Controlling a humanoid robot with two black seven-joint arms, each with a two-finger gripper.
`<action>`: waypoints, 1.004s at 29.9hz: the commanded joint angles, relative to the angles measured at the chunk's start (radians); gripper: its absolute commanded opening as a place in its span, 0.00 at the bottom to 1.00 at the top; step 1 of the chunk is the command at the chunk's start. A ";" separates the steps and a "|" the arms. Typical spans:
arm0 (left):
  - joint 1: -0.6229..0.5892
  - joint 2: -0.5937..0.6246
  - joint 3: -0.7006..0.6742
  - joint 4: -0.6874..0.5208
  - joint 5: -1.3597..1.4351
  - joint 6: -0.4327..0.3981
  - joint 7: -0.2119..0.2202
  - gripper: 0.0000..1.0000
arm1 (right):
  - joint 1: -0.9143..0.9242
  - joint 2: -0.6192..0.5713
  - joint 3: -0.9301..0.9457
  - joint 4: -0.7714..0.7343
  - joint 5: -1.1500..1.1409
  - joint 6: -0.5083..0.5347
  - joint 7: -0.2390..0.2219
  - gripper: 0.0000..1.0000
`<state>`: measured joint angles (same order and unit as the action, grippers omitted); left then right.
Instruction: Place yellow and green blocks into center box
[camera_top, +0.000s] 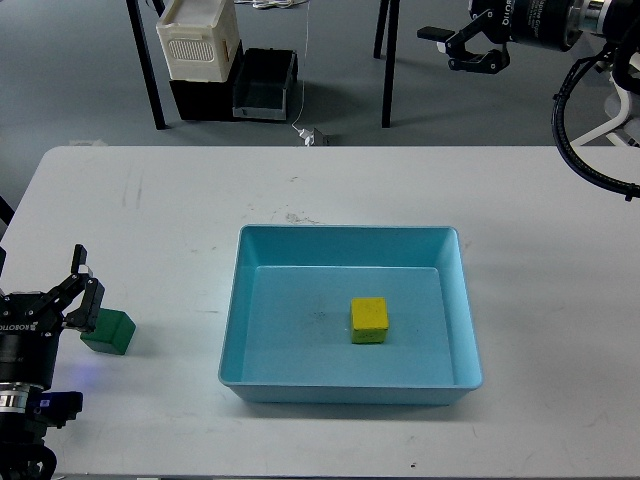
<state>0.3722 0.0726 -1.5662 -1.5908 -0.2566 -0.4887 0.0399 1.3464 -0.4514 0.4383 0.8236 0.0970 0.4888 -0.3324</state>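
Observation:
A yellow block (369, 319) lies inside the light blue box (232, 310) at the table's middle. A green block (109, 332) sits on the white table at the left, near my left gripper (82, 295), which is open with its fingers well above the block. My right gripper (463, 44) is raised high at the top right, above the table's far edge, open and empty.
The white table (150, 220) spans the view. Beyond its far edge stand black and white bins (205, 60) on the floor, table legs and a white chair base (625, 60) at the far right.

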 joint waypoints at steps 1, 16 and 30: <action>-0.002 0.003 0.001 0.000 -0.010 0.000 0.000 1.00 | -0.027 -0.009 0.043 -0.006 0.001 0.000 0.003 1.00; -0.019 0.009 0.006 -0.009 -0.009 0.000 -0.002 1.00 | -0.706 0.152 1.051 0.297 0.013 0.000 -0.019 1.00; -0.019 0.016 -0.074 -0.049 -0.009 0.000 -0.035 1.00 | -1.311 0.361 1.364 0.660 0.133 -0.154 -0.025 1.00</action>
<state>0.3614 0.0903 -1.6071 -1.6443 -0.2660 -0.4887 0.0260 0.1256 -0.1232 1.7845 1.4452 0.2243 0.3805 -0.3557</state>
